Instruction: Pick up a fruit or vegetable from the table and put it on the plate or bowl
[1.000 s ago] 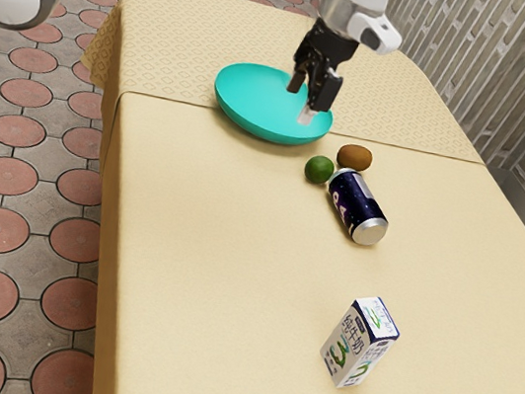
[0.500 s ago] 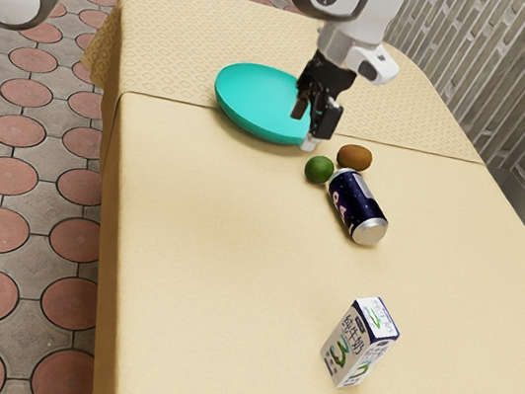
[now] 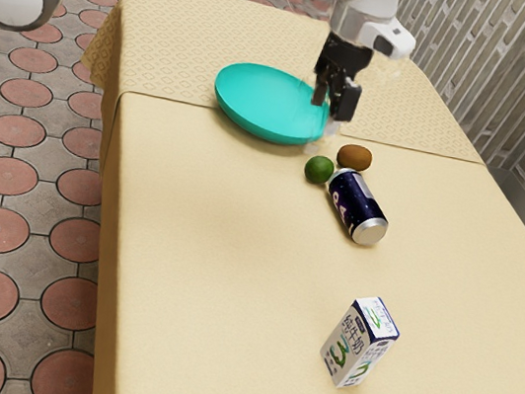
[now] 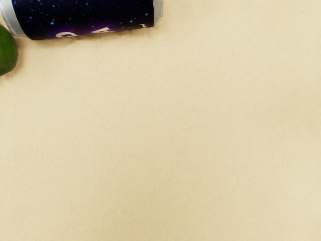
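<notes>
Overhead, the black jaws hang apart and empty by the round teal plate's point(image 3: 258, 101) edge; the small green lime point(image 3: 319, 169) lies on the tan-clothed table point(image 3: 229, 282), just beside a dark purple can point(image 3: 358, 206).

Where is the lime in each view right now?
Exterior view: the lime lies between the teal plate and the dark can, beside the kiwi.
Wrist view: the lime peeks in at the frame's edge, beside the can's silver end.
Shared landmark: the dark can.
</notes>
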`<state>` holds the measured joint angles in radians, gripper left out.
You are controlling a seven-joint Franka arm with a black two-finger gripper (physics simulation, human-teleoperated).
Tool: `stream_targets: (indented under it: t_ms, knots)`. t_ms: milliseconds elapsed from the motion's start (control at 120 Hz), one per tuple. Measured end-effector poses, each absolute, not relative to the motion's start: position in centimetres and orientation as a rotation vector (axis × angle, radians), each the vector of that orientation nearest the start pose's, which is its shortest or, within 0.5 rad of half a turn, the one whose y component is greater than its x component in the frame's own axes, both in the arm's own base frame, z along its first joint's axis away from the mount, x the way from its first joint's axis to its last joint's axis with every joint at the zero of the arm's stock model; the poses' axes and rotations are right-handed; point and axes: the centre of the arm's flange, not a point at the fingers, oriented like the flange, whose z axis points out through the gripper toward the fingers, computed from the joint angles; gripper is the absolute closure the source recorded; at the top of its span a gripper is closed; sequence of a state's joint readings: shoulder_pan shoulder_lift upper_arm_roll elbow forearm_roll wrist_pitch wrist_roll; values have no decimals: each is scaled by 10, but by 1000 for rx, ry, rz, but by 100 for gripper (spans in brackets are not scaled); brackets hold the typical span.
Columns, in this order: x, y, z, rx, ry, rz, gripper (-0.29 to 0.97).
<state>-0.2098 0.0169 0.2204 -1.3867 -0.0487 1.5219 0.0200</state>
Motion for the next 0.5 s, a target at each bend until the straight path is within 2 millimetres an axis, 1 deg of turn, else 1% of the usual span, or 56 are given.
stream_targets:
  t_ms: [33,67,125,133,167,208,233,267,300,367,417,458,500]
  knots:
    - [551,3,708,-3188,24,-211,1]
    - [549,11,713,-3196,12,-217,1]
    - [546,35,717,-3204,-40,-214,2]
    - [545,39,720,-3203,-50,-220,2]
    - [533,59,753,-3188,-93,-313,2]
    - [512,85,791,-3167,-156,-420,2]
    - [497,101,808,-3158,-192,-465,2]
    - [481,124,821,-3149,-231,-498,2]
    - [472,149,822,-3141,-257,-489,2]
    - [465,204,804,-3130,-306,-403,2]
    - [454,240,793,-3119,-319,-344,2]
    - [444,263,784,-3110,-305,-291,2]
    - [438,275,777,-3109,-257,-245,2]
